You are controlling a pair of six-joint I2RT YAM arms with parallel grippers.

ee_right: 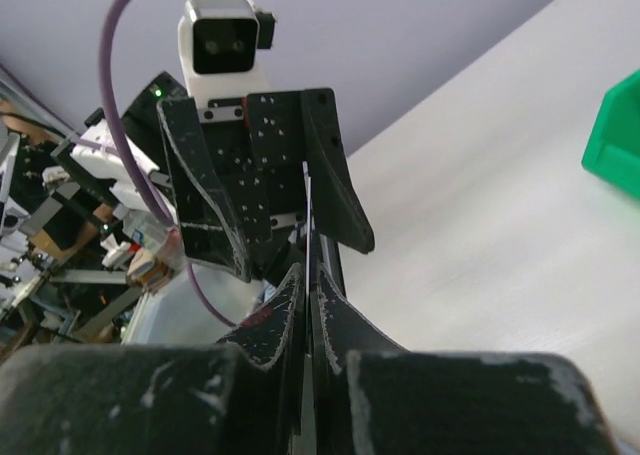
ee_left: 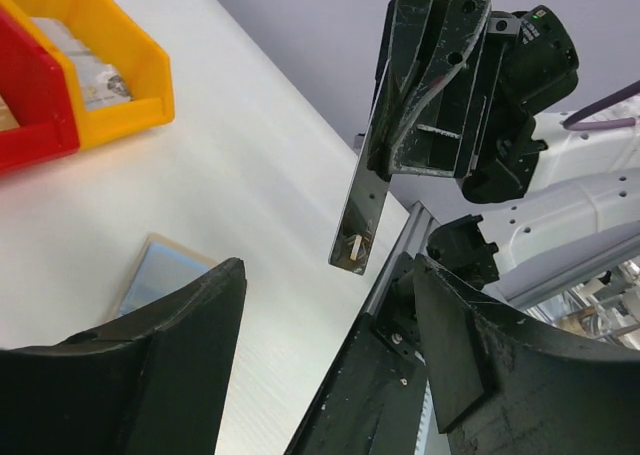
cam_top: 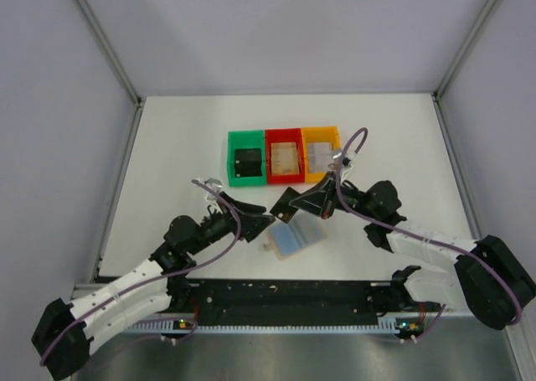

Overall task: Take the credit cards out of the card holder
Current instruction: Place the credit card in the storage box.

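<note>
The card holder (cam_top: 295, 239) lies open on the table with its light blue inside up, and its corner shows in the left wrist view as the card holder (ee_left: 165, 270). My right gripper (cam_top: 295, 203) is shut on a dark credit card (cam_top: 283, 203) and holds it in the air above and behind the holder. Seen edge-on, that credit card (ee_right: 309, 225) sits between the shut right gripper (ee_right: 310, 275). In the left wrist view the credit card (ee_left: 360, 215) hangs from the right gripper (ee_left: 385, 160). My left gripper (cam_top: 264, 218) faces it, open and empty (ee_left: 325, 285).
Three bins stand in a row behind the grippers: green (cam_top: 245, 157) with a dark item, red (cam_top: 284, 157) and orange (cam_top: 321, 153) with pale items. The orange bin (ee_left: 100, 55) and red bin (ee_left: 30, 105) sit at the upper left of the left wrist view.
</note>
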